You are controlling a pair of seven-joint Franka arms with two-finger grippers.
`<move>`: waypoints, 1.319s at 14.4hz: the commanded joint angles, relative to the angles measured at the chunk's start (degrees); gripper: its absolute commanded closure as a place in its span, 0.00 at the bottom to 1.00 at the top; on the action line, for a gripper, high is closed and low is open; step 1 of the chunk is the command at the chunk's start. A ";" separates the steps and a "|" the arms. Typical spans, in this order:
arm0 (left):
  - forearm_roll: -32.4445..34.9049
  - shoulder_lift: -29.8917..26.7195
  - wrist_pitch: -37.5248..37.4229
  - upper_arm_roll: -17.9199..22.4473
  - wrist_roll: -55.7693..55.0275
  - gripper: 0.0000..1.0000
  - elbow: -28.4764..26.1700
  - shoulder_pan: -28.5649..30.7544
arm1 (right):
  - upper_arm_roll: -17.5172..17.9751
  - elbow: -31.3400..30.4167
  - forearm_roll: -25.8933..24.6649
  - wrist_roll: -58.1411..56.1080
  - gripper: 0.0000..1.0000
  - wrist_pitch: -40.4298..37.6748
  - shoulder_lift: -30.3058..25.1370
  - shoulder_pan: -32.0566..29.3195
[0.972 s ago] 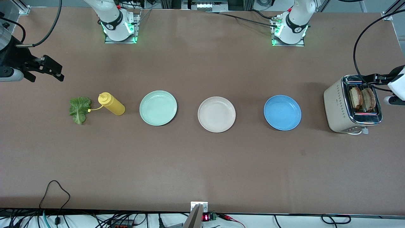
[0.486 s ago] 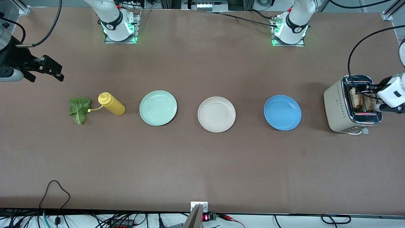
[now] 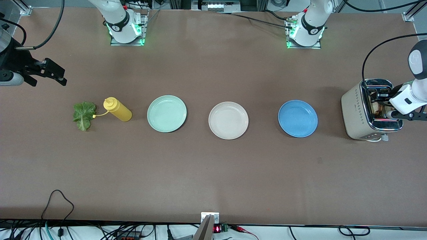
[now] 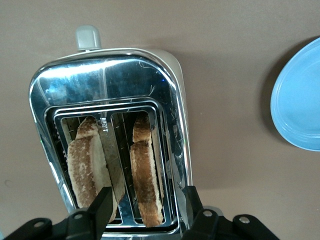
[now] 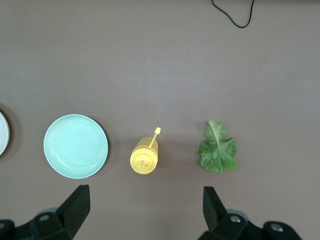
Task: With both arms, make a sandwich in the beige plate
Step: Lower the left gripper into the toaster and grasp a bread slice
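The near half of the worktop (image 3: 213, 180) carries nothing of the task. Along its middle runs one row. The lettuce leaf (image 3: 83, 115) lies toward the right arm's end. Just beside it a yellow squeeze bottle (image 3: 117, 109) stands upright, its nozzle pointing at the leaf. Then come the mint-green plate (image 3: 166, 113), the beige plate (image 3: 228, 120) at the centre, the blue plate (image 3: 298, 118), and the toaster (image 3: 358, 113) near the edge at the left arm's end. The beige plate is bare, so no part of the sandwich is built yet.

Both bread slices stand upright in the toaster's slots. In the left wrist view one slice (image 4: 87, 170) sits in one slot and the other slice (image 4: 146, 175) in the next.

The change is on the left arm. A second ago the left hand (image 3: 383, 98) hung at the toaster's edge farther from the front camera, and both slices showed plainly. It has since swung in over the slots and now covers most of the bread. Its fingers (image 4: 102, 210) are spread, standing either side of the second slice. I cannot see them touching it. This looks like the start of the first pick, a pinch on that slice before it is lifted and carried to the beige plate.

The right hand (image 3: 55, 74) has not moved. It waits with fingers spread wide, over the worktop's edge at the right arm's end, farther from the front camera than the lettuce.
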 commanded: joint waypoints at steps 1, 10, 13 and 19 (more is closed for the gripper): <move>0.87 -0.07 1.42 -0.67 0.86 0.39 -1.23 0.72 | -0.12 0.13 0.38 -0.48 0.00 -0.57 -0.44 -0.07; 0.96 2.04 1.16 -0.58 0.95 0.85 -1.32 1.86 | -0.12 0.04 0.38 -0.48 0.00 -0.48 -0.44 -0.07; 1.05 1.08 -1.55 -0.84 0.95 1.00 0.00 1.77 | -0.12 0.04 0.38 -0.48 0.00 -0.48 -0.35 -0.07; 1.13 0.90 -18.24 -3.21 0.95 1.00 12.99 0.72 | -0.12 -0.05 0.38 -0.48 0.00 -0.39 -0.35 -0.07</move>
